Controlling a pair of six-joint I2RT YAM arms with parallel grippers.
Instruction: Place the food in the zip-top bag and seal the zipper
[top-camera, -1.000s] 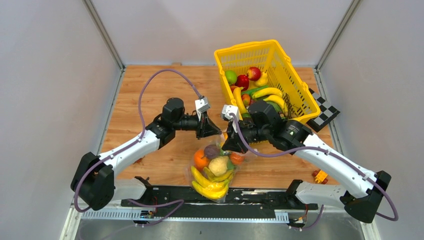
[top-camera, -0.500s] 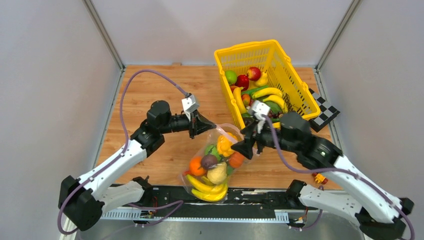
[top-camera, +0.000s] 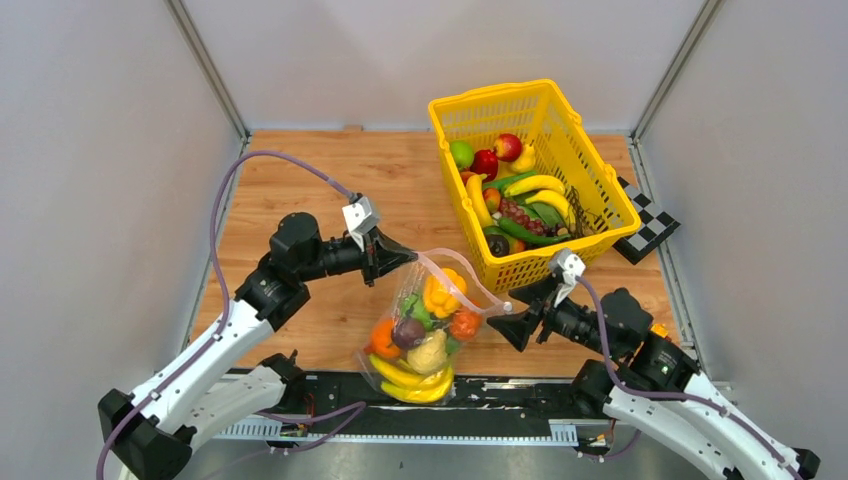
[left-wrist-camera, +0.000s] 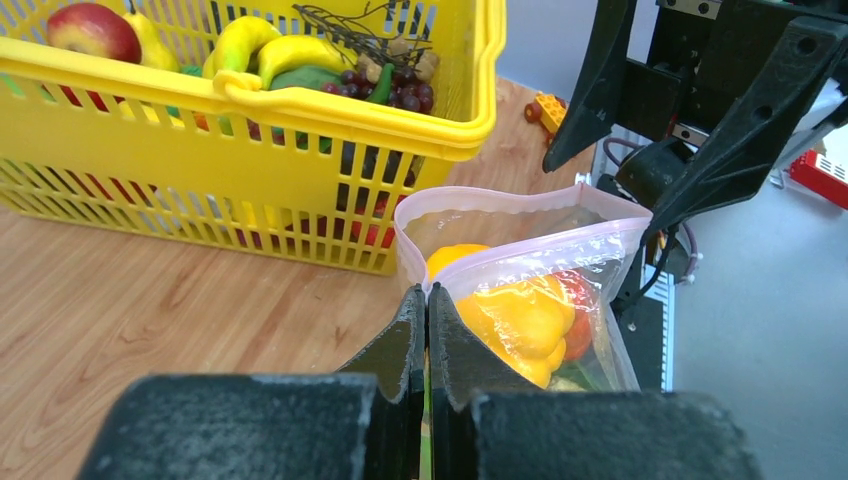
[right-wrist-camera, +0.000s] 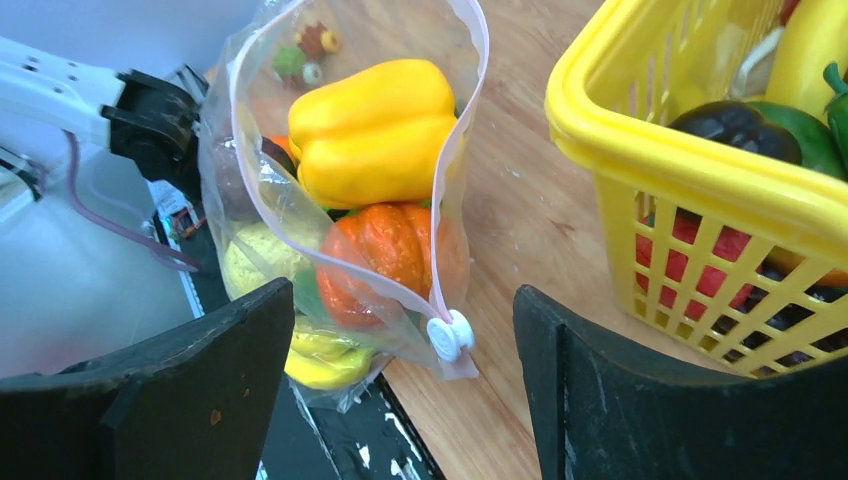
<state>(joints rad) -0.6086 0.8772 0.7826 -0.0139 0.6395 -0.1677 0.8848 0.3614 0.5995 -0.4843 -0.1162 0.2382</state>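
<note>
My left gripper (left-wrist-camera: 427, 318) clamps the zip-top bag (left-wrist-camera: 520, 215) by its rim; my right gripper (right-wrist-camera: 402, 290) gapes empty beside it, above the wooden tabletop (top-camera: 300, 180) between grey walls (top-camera: 100, 150).

Wooden tabletop (top-camera: 300, 170), light grain, evenly lit. Plain grey wall panels (top-camera: 440, 50) at 9, 12, 3 o'clock. Metal corner posts (top-camera: 205, 65) at 11 and 1. Checkerboard card (top-camera: 648, 222) at 3. Black rail (top-camera: 520, 392) at 6.

Lab rig: grey enclosure (top-camera: 100, 150), calib. checkerboard (top-camera: 646, 228)
</note>
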